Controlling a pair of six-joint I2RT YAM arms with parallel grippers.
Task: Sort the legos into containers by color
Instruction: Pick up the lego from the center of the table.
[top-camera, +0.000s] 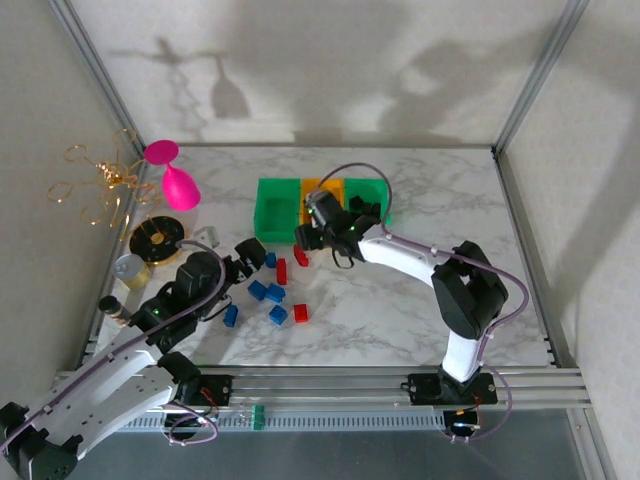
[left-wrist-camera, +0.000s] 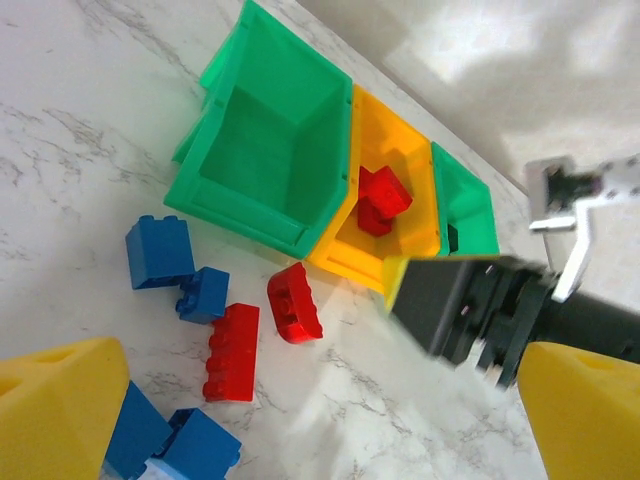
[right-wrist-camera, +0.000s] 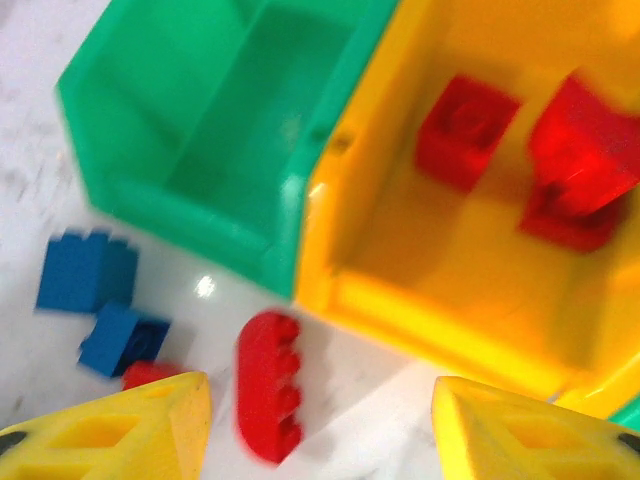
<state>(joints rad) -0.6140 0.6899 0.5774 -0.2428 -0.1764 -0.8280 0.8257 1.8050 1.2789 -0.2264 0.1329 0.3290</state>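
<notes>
While the right gripper (right-wrist-camera: 320, 440) hangs over the front lip of the orange-yellow bin (right-wrist-camera: 400, 270), its jaws stand apart with nothing between them, the two yellow fingers (right-wrist-camera: 120, 435) framing the bottom corners of the right wrist view. Inside that bin lie red legos (right-wrist-camera: 465, 130), two at least, toward its far end. Just in front of the bin a long red brick (right-wrist-camera: 268, 385) lies on the marble worktop (top-camera: 400, 310), apart from the bin wall. Two blue bricks (right-wrist-camera: 85, 270) sit to its left, before the left green bin (right-wrist-camera: 230, 130).

The left gripper (top-camera: 240, 268) is high over the loose bricks in front and to the left of the bins, its jaws spread wide and gripping nothing. In its wrist view the right gripper's dark body shows at the orange-yellow bin's near corner.

From above, the three bins stand joined in a row at the back middle of the worktop. The right green bin (top-camera: 372, 190) holds dark pieces that look like black bricks (top-camera: 365, 208). Several more blue and red bricks lie scattered between the bins and the arm bases. At the left edge are a pink goblet (top-camera: 178, 185), a gold wire ornament (top-camera: 100, 185) and a round gold-and-black dish (top-camera: 158, 237).
</notes>
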